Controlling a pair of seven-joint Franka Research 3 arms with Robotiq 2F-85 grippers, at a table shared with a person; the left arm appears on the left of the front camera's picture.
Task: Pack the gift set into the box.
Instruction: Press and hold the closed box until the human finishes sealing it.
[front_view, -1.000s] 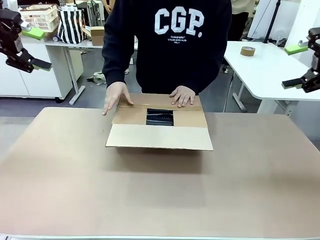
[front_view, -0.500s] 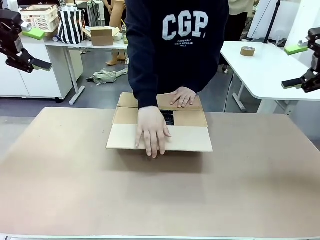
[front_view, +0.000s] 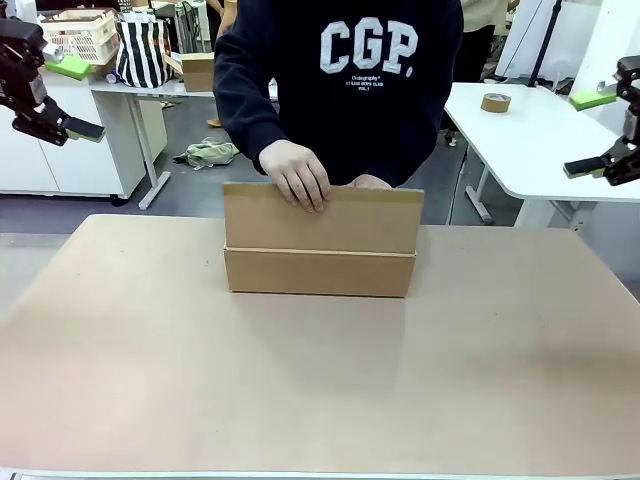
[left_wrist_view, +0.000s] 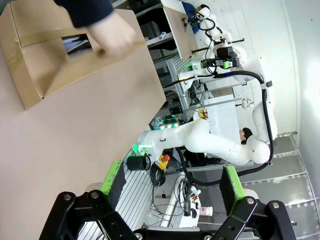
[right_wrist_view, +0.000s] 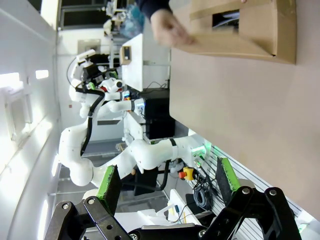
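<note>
Carton (front_view: 319, 270) sits mid-tabletop, near flap held upright by person's hand (front_view: 297, 172); corrugated board likely stiff, light (creases easily), best taken by flap edge. Left end effector (front_view: 75, 100) and right end effector (front_view: 590, 132) gape wide.

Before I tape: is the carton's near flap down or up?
Up. The near flap stands upright above the box, the person's hand gripping its top edge.

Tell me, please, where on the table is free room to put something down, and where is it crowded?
The wide stretch of table between the box and the near edge is bare, as are the parts left and right of the box. It is crowded at the far edge, where the person's hand holds the near flap upright.
</note>
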